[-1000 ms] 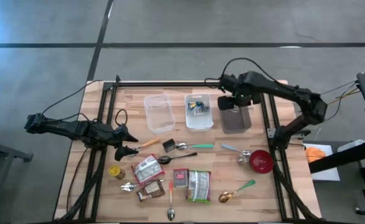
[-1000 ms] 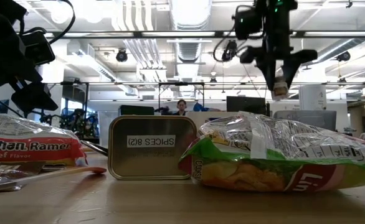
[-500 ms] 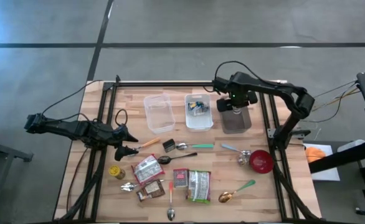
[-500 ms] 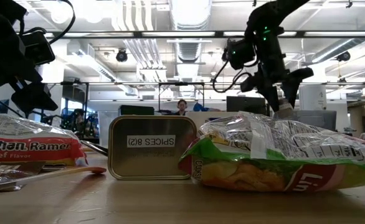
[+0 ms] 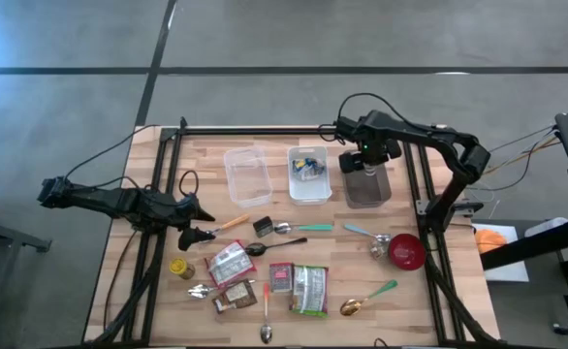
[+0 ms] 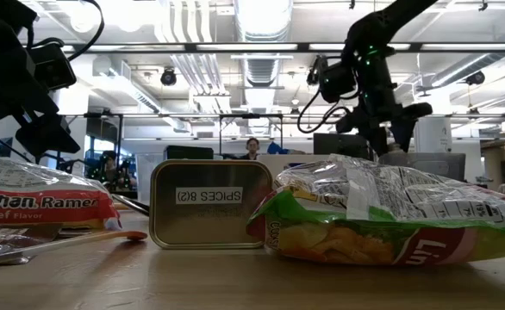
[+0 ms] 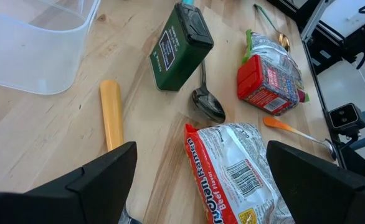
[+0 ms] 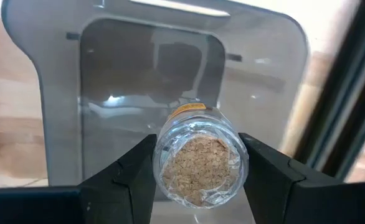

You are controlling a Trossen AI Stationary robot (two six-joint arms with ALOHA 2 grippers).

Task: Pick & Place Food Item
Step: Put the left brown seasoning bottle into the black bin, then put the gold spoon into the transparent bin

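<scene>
- I have the right hand [image 8: 198, 171] closed on a small clear spice jar [image 8: 200, 163], its fingers pinching the jar on both sides, and the jar shows a tan, grainy filling.
- I hold it over the smoky-grey bin [image 5: 366, 186] by the far right corner of the bench [image 5: 449, 301]; in the right wrist view the bin's bare floor lies directly beyond the jar.
- I read the step as the placing one: the jar is carried and lined up, not yet set down.
- The next move, as I judge it, calls for lowering straight into the bin, clear of its walls, and only then spreading the fingers; letting go from up here might tip or bounce the jar.
- My left hand [image 7: 198, 180] waits near the left edge of the bench, fingers spread wide and holding nothing, above a ramen packet [image 7: 232, 171].
- Writing I can read: "Ramen" and "Beef Flavor" on that packet, and "SPICES 8(2)", upside down in the low view, on the tin [image 6: 210, 205].
- The green-and-yellow snack bag [image 6: 382, 220] shows only "Lin" at its end; the rest is cut off.
</scene>
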